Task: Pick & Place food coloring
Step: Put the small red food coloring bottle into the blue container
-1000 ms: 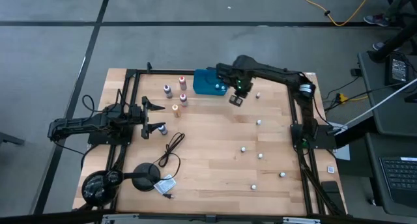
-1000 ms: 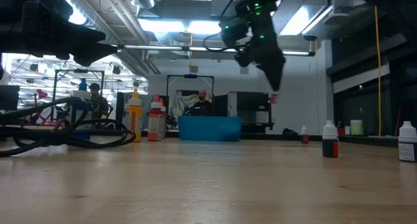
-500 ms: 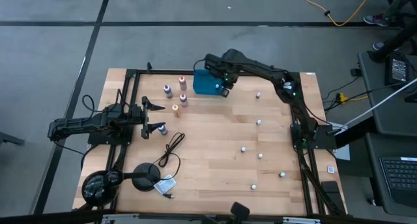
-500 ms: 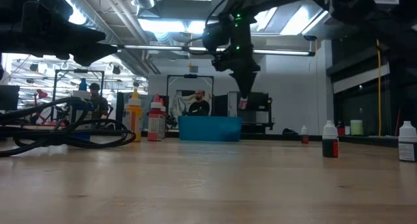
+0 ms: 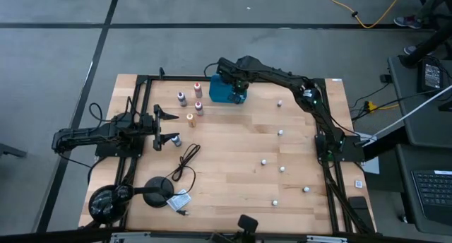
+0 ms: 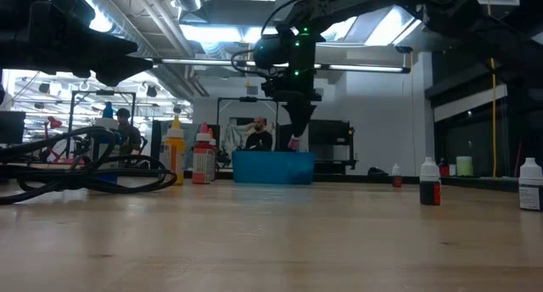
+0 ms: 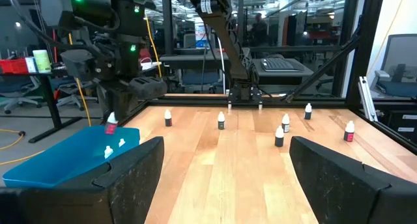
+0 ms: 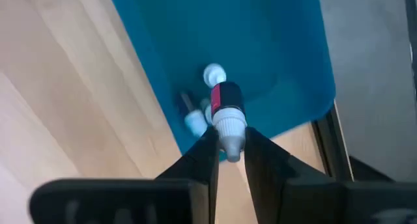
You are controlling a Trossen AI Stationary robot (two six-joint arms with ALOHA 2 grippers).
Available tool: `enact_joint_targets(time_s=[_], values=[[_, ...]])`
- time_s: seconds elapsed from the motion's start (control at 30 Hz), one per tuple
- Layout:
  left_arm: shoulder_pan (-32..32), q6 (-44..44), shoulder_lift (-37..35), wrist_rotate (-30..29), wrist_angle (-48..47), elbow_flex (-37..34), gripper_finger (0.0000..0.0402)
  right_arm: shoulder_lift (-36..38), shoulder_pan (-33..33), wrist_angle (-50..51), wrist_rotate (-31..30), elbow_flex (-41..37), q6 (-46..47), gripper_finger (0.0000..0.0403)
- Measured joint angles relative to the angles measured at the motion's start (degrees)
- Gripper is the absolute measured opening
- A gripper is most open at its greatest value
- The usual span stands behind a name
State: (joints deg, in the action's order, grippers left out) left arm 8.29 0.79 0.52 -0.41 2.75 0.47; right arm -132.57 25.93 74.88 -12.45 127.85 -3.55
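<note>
Spanning the wooden surface (image 5: 233, 172) from its right edge, the right arm (image 5: 296, 87) reaches to the far side, where the teal tray (image 5: 220, 92) sits. The left arm (image 5: 106, 135) waits at the left edge, its fingers (image 7: 140, 168) spread wide and empty. Over the tray's near wall hangs the right gripper (image 8: 229, 149), fingers pinched narrow on the pale cap of a red bottle (image 8: 225, 100), which dangles just above the tray's inside. Three more bottles (image 8: 195, 123) already lie in the tray. This looks like the placing step: what seems called for next is a short descent and a release, with the bottle kept inside the rim. Other bottles (image 5: 191, 100) stand left of the tray, and white-capped ones (image 5: 281, 169) are scattered over the right half, waiting to be picked.
</note>
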Motion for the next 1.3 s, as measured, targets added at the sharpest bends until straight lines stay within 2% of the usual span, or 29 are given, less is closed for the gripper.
enact_joint_targets(time_s=[0.97, 1.3], values=[[0.0, 0.0, 0.0, 0.0, 0.0, 0.0, 0.0329, -6.6, -1.0, -1.5, 2.0, -0.7, -2.7, 0.0069], [0.0, 0.0, 0.0, 0.0, 0.0, 0.0, 0.0329, -6.6, -0.9, -1.1, 2.0, -0.7, -3.0, 0.0094]])
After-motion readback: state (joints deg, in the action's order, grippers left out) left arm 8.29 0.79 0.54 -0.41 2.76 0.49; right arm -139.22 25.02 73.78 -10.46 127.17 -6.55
